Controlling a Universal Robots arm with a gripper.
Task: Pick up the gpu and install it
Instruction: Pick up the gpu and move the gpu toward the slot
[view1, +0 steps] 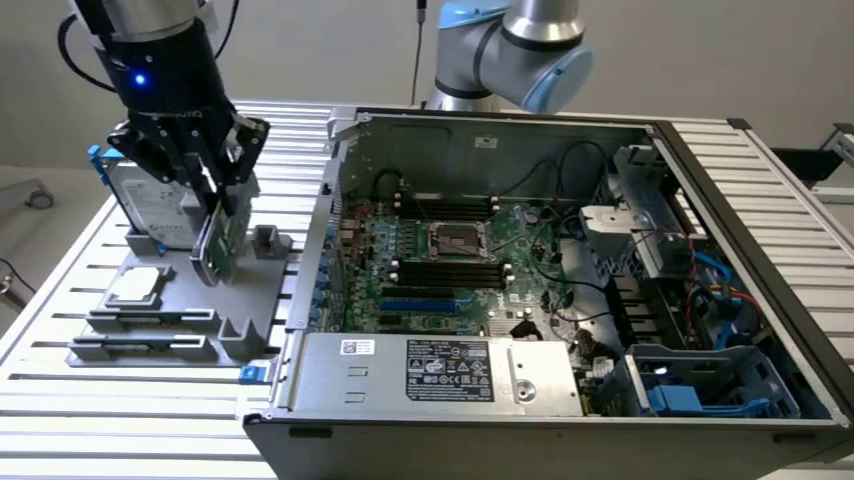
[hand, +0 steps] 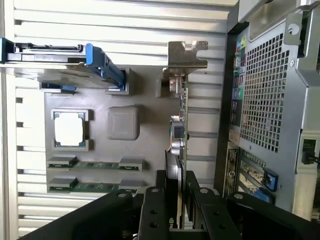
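Two black metal fingers (hand: 152, 210) of the gripper (view1: 211, 205) sit narrow against both faces of the gpu (view1: 222, 250), a thin green circuit card with a silver end bracket, and seem to pinch it, though the contact is partly hidden. The card hangs upright above a matte grey moulded holder (view1: 254, 335), beside a square silver processor chip (view1: 138, 287). Holder and open steel computer case (view1: 441, 140) rest on a ribbed aluminium slat table (view1: 80, 400) before a plain pale wall (view1: 334, 50).
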